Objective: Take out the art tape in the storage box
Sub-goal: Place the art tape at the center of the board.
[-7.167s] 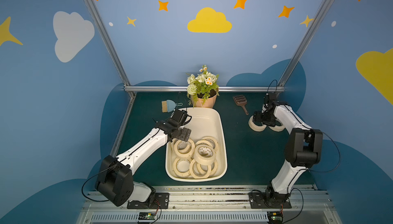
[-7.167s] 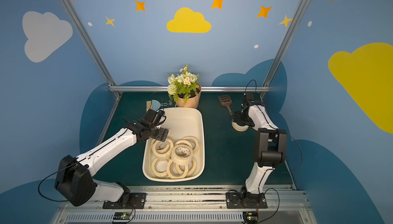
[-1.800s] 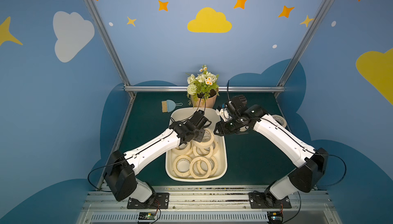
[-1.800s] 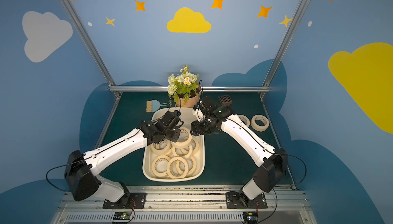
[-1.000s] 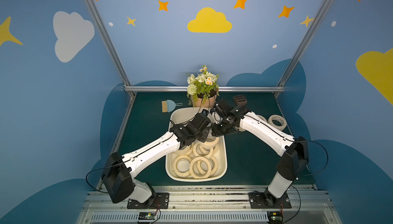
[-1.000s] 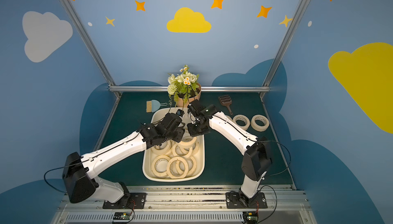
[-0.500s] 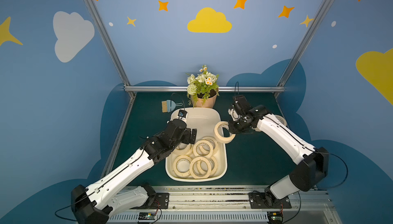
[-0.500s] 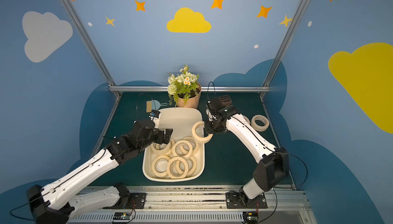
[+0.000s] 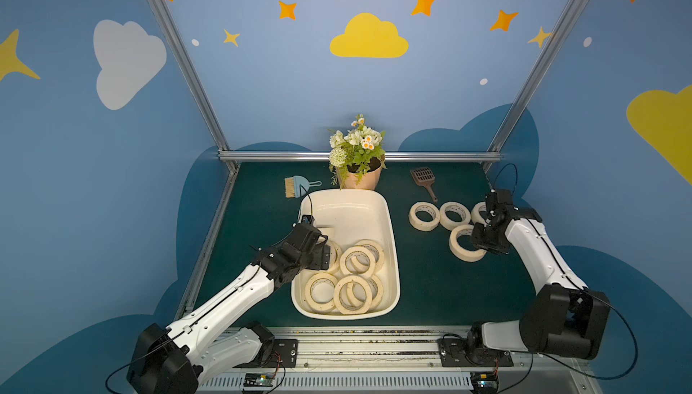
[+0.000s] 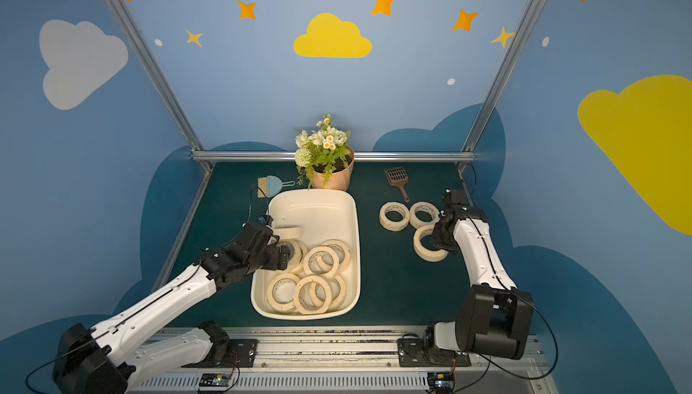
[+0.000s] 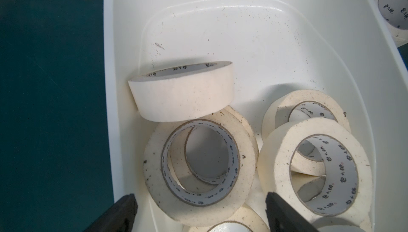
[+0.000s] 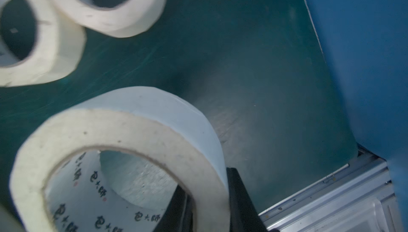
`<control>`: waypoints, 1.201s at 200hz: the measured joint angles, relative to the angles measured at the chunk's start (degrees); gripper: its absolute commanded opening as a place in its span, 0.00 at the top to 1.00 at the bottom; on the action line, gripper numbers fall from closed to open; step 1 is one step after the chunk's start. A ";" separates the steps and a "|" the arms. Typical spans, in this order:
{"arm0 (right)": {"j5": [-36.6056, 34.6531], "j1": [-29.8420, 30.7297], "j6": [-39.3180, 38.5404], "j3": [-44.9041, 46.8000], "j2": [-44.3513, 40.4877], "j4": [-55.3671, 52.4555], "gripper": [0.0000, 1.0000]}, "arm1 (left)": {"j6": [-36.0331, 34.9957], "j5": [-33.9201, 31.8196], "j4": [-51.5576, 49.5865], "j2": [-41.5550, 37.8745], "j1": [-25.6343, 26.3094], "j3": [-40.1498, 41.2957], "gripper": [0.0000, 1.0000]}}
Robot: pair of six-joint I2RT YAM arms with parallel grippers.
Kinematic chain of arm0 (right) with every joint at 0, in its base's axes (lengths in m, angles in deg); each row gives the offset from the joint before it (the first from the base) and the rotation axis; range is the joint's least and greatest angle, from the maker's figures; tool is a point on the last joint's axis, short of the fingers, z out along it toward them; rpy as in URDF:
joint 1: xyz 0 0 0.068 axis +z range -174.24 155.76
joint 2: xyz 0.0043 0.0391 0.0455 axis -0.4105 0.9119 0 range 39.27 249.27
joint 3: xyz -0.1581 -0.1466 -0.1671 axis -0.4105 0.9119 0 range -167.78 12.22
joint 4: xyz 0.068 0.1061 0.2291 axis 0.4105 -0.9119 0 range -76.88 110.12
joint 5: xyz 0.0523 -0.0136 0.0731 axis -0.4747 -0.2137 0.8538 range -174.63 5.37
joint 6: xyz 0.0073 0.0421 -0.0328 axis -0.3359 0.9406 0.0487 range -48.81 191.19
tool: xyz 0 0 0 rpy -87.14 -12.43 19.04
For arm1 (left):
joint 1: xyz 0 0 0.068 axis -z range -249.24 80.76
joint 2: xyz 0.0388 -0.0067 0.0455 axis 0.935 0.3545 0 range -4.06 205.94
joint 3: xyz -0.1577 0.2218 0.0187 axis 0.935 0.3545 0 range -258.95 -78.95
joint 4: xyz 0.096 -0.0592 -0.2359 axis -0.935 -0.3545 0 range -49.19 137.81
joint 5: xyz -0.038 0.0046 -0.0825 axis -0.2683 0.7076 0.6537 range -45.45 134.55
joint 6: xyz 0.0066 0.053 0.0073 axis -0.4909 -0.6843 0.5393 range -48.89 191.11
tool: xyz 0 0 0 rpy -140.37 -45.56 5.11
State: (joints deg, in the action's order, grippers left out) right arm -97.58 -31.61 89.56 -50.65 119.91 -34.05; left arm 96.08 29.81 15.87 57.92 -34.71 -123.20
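Storage box point(image 9: 348, 212) sits mid-worktop point(image 9: 258, 223), long side running away from robot base. Art tape point(image 9: 372, 261) mostly inside it: cream rolls heaped in near half, overlapping, some flat, some leaning; far half bare. One tilted roll point(image 11: 181, 92) rests propped on the edge of another, close against box's left wall.

Left jaws spread wide, hovering over the heap just inside left wall. In left wrist view both fingertips point(image 11: 124, 211) flank a flat roll without touching it. Nothing gripped.

Right jaws pinching wall of held roll point(image 12: 132, 127), one finger inside the ring, one outside. Held roll point(image 10: 430, 256) is out of box, well to its right, tilted, low over worktop in both top views. Whether it touches the surface: cannot tell. Right wrist view blurred.

Three loose rolls point(image 9: 423, 226) lie flat in a row on worktop just behind held roll, the outermost half hidden by right arm.

Peach flower pot point(image 9: 361, 180) just behind box's far end; small brush point(image 9: 297, 186) left of pot, brown scoop point(image 9: 425, 180) right of it
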 measured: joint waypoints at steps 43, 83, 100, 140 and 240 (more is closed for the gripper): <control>-0.13 -9.86 0.96 1.03 6.47 4.28 1.00 | 0.48 1.05 0.59 2.03 -0.13 1.25 0.09; 0.04 -16.46 2.23 0.61 12.50 7.21 1.00 | 1.01 1.51 1.25 2.10 -0.87 2.32 0.10; -0.11 -18.36 2.58 -0.79 15.78 7.96 1.00 | 1.05 1.68 1.42 2.10 -1.16 2.40 0.10; 0.13 -19.43 2.95 -5.99 22.58 10.19 1.00 | 1.42 1.68 0.92 1.38 -1.33 2.40 0.13; 1.07 -20.11 1.73 -17.92 32.28 8.96 0.33 | 1.42 -0.20 -5.33 -0.68 -1.42 1.22 0.15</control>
State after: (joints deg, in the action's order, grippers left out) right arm -96.51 -51.72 91.29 -68.57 152.19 -25.09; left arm 97.50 29.62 10.53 57.24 -36.13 -121.98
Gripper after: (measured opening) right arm 0.622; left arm 0.854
